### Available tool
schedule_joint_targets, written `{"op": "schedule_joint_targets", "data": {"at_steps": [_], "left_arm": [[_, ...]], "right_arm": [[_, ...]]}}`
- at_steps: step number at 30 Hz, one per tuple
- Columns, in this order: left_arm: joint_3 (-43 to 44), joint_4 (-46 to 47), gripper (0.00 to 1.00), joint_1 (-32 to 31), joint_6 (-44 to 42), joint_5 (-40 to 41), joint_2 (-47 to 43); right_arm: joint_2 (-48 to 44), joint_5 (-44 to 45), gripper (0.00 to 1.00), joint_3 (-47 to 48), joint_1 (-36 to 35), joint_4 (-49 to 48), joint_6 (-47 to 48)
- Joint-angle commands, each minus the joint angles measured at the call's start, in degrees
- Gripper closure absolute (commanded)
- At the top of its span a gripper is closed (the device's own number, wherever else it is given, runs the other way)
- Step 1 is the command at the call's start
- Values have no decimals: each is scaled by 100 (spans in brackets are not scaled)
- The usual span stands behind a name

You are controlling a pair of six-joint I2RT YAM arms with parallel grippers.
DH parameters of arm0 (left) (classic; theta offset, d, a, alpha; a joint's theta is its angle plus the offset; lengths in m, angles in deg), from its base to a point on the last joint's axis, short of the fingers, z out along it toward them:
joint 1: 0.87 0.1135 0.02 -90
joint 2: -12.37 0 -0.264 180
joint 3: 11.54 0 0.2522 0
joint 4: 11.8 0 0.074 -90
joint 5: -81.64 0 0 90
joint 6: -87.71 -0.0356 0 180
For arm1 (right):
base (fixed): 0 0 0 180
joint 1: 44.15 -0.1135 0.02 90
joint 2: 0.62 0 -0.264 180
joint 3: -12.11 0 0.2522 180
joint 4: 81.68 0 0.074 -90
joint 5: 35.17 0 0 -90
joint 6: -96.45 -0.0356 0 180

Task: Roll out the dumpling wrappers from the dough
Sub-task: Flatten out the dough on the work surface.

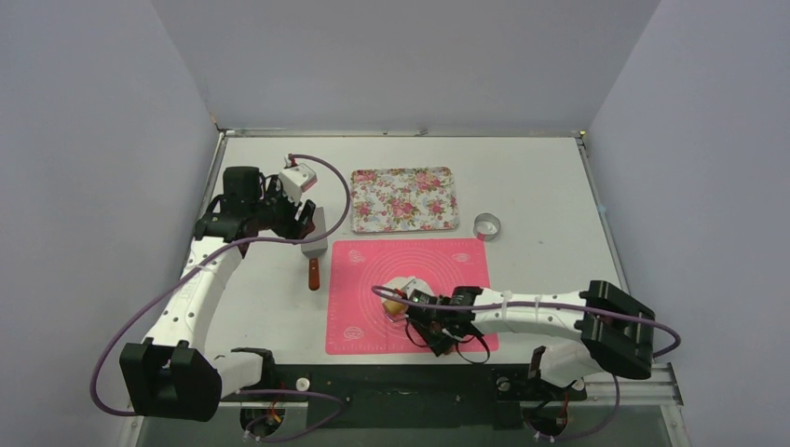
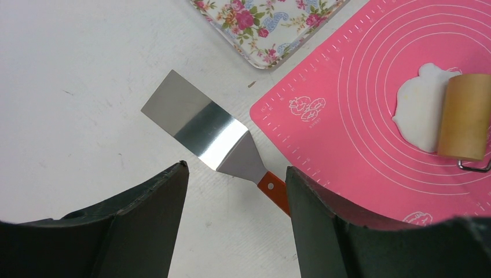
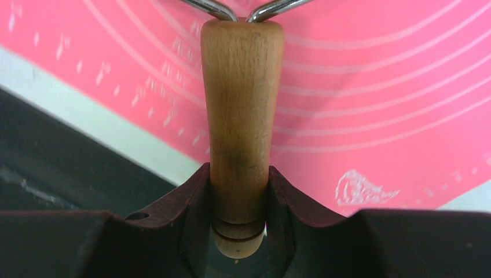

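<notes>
The flat metal spatula blade (image 2: 197, 124) gleams mirror-smooth; the pink baking mat (image 2: 347, 133) looks matt (rubbery-looking); the tan wooden roller handle (image 3: 240, 116) is smooth, faintly grained; the white dough lump (image 2: 417, 110) matt.

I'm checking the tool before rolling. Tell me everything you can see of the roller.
The roller is a small hand tool: a pale wooden drum, a bent metal wire yoke and a smooth, darker wooden handle. The right gripper is shut on the handle's end. The drum lies across one edge of the white dough, over the pink mat.
</notes>
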Motion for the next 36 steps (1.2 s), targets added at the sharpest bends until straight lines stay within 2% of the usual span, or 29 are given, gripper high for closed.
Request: {"op": "schedule_joint_targets", "data": {"at_steps": [1, 6, 12, 16, 22, 26, 29, 32, 36], "left_arm": [[284, 60, 39, 55, 31, -202, -67], [276, 97, 39, 56, 59, -223, -82], [202, 23, 39, 63, -34, -132, -105], [144, 1, 39, 64, -34, -134, -122], [194, -11, 39, 69, -35, -143, -132], [199, 65, 39, 64, 71, -245, -134], [204, 72, 39, 66, 86, -285, -140], [213, 71, 39, 66, 75, -265, -127], [214, 64, 39, 65, 41, -222, -111]], "right_arm": [[-739, 21, 100, -381, -409, 256, -779], [-670, 116, 100, -211, -212, 289, -547], [350, 71, 100, 633, 221, 83, 383], [1030, -18, 100, 982, 292, -146, 605], [508, 120, 100, 479, 82, -159, 169], [114, 229, 100, 60, -618, 16, -488], [-156, 182, 100, -150, -860, 137, -915], [-359, 275, 100, -109, -880, 366, -944], [9, 324, 100, 478, -660, 544, -374]]}}
